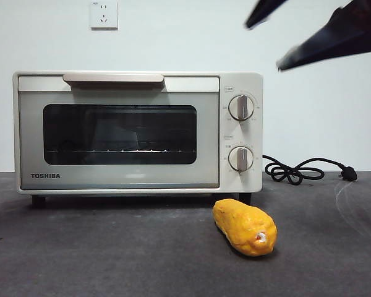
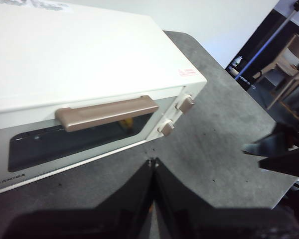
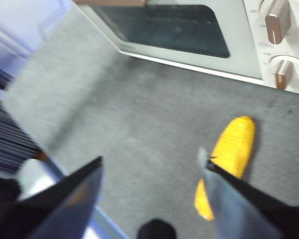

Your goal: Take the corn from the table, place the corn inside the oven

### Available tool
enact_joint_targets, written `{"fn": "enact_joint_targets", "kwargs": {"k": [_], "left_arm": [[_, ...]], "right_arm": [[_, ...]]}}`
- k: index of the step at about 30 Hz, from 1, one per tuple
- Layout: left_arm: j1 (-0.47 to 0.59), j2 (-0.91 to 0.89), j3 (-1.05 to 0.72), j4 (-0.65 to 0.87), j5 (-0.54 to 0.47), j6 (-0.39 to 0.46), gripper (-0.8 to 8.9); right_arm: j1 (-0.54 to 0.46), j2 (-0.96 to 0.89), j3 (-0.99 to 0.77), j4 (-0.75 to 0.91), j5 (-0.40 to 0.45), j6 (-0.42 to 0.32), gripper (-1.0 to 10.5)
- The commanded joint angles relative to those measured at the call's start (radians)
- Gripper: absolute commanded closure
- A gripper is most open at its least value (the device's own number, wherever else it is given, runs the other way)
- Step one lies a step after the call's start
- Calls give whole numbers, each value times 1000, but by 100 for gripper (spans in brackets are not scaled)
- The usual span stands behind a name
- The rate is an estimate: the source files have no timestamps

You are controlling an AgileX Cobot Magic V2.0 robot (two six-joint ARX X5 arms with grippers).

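The corn (image 1: pixel 244 227) lies on the dark grey table (image 1: pixel 111 253) just in front of the oven's right end, pale stub toward the camera. The cream TOSHIBA oven (image 1: pixel 136 133) stands with its door closed, the bar handle (image 2: pixel 107 113) on top of the door. My right gripper (image 1: pixel 263 47) hangs open, high above and to the right of the corn. In the right wrist view the gripper (image 3: pixel 150 157) has its jaws wide apart, with the corn (image 3: pixel 234 149) partly behind one jaw. My left gripper (image 2: pixel 153 164) is shut and empty, in front of the oven door.
A black power cord (image 1: pixel 297 170) with its plug lies on the table right of the oven. A wall socket (image 1: pixel 104 13) sits above the oven. Two knobs (image 1: pixel 241 107) are on the oven's right panel. A wooden chair (image 2: pixel 289 62) stands beyond the table's edge.
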Motion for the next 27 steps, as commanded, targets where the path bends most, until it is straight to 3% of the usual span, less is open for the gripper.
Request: {"fn": "enact_joint_targets", "kwargs": {"k": [1,10,27], "left_arm": [[-10,0,5,-1,4,16,818],[-13,3,9,-1,4,16,818],[-13,30,10,2,3,16,818]], "right_arm": [[52,64,51,-33,104,-33,401],[113,259,150,-114,262,-35,407],[117,600,162,-127,261,-36,412]]}}
